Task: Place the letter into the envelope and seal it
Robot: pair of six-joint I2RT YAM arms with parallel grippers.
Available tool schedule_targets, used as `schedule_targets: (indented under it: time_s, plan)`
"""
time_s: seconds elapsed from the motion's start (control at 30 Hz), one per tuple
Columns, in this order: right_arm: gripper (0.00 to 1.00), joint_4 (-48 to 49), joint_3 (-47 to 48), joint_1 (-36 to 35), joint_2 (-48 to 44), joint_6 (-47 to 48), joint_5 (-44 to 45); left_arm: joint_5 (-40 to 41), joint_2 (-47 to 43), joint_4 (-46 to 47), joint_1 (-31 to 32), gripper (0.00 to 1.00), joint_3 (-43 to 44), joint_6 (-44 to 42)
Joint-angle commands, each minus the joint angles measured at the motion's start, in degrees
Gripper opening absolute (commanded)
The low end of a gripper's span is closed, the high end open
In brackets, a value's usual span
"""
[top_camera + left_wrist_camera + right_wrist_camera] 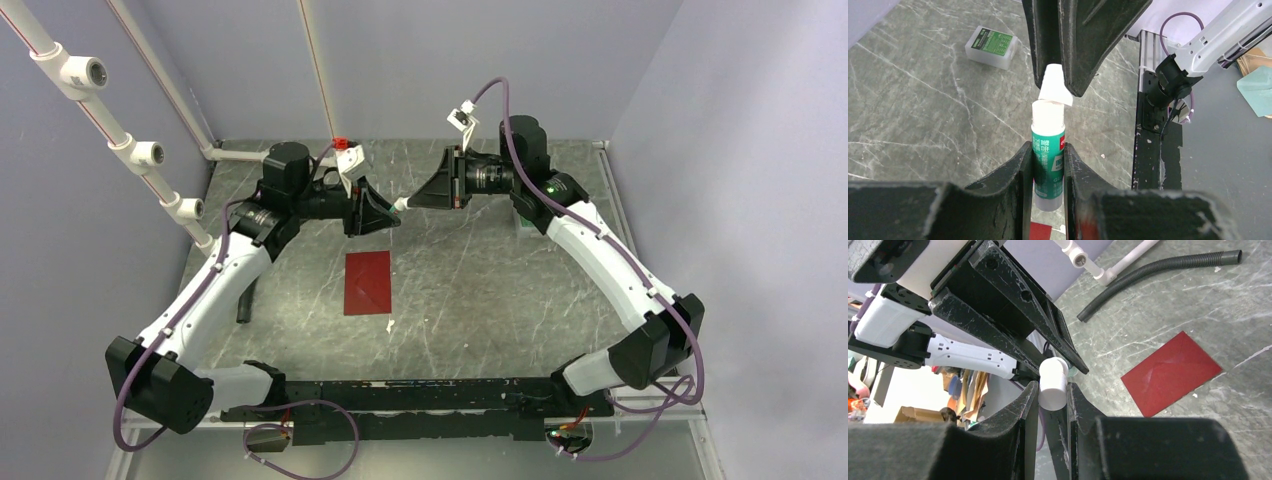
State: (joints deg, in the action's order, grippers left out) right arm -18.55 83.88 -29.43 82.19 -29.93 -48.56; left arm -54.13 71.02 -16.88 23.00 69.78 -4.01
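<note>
The dark red envelope (367, 282) lies flat on the table under both grippers, its flap not sticking out; it also shows in the right wrist view (1173, 375). The letter is out of view. My left gripper (385, 215) (1048, 147) is shut on a green-and-white glue stick (1048, 160), held in the air. Facing it, my right gripper (405, 203) (1053, 390) is shut on the stick's white cap (1053, 382). The cap (1054, 87) sits tilted at the stick's white end.
A small white-and-green box (990, 46) lies on the table at the back right, by the right arm. A black corrugated hose (1158, 272) lies at the left side (245, 300). White pipes (140, 150) line the left wall. A white scrap (389, 325) lies beside the envelope.
</note>
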Motion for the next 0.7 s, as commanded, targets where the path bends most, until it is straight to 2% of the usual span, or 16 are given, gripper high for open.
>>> schedule_targets:
  time_s: [0.0, 0.23, 0.47, 0.67]
  plan:
    - [0.00, 0.67, 3.68, -0.53, 0.66, 0.76, -0.66, -1.57, -0.01, 2.09, 0.76, 0.02, 0.74, -0.33]
    - [0.00, -2.92, 6.01, -1.37, 2.22, 2.67, -1.15, -1.59, 1.42, -2.82, 1.73, 0.02, 3.30, -4.56]
    - [0.00, -13.15, 9.96, -3.11, 4.99, 8.35, -0.66, 1.94, 5.44, -16.61, 2.97, 0.02, 11.16, -18.69]
    - [0.00, -18.49, 12.13, -4.13, 7.48, 10.38, -0.21, 9.18, 8.05, -22.63, 5.60, 0.03, 15.36, -27.66]
